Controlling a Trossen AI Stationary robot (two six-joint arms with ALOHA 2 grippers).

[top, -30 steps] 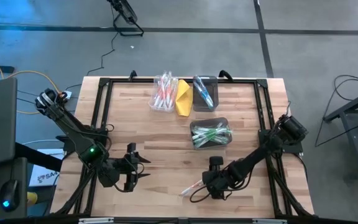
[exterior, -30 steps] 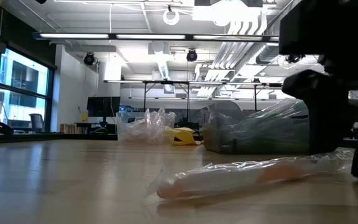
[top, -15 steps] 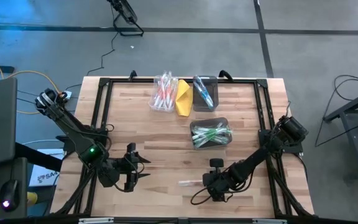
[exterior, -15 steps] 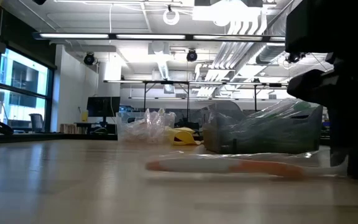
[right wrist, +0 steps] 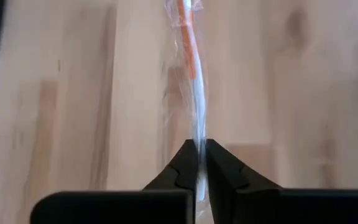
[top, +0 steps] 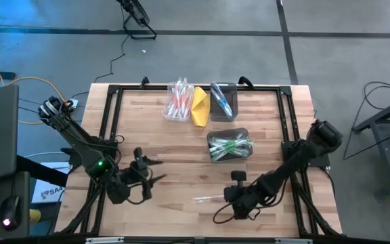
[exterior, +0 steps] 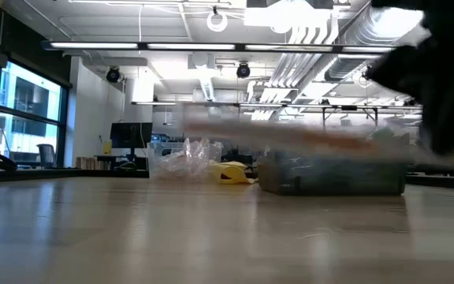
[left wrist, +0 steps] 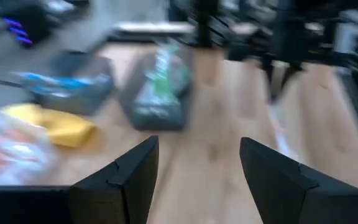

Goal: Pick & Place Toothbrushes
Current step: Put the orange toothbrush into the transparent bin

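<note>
Right gripper (right wrist: pixel 197 163) pinched shut on wrapped orange toothbrush (right wrist: pixel 190 59), lifted clear for carrying toward twelve-o'clock bins (top: pixel 228 146); left gripper (left wrist: pixel 194 171) spread open, empty, moving near table's eight o'clock.

One wrapped toothbrush (right wrist: pixel 191 68), white with an orange part, is lifted level above the table. Other toothbrushes (top: pixel 229 146) fill three bins.

Dark jointed arms, green light on left arm (top: pixel 101 163), black wedge fingers (left wrist: pixel 114 180)
</note>
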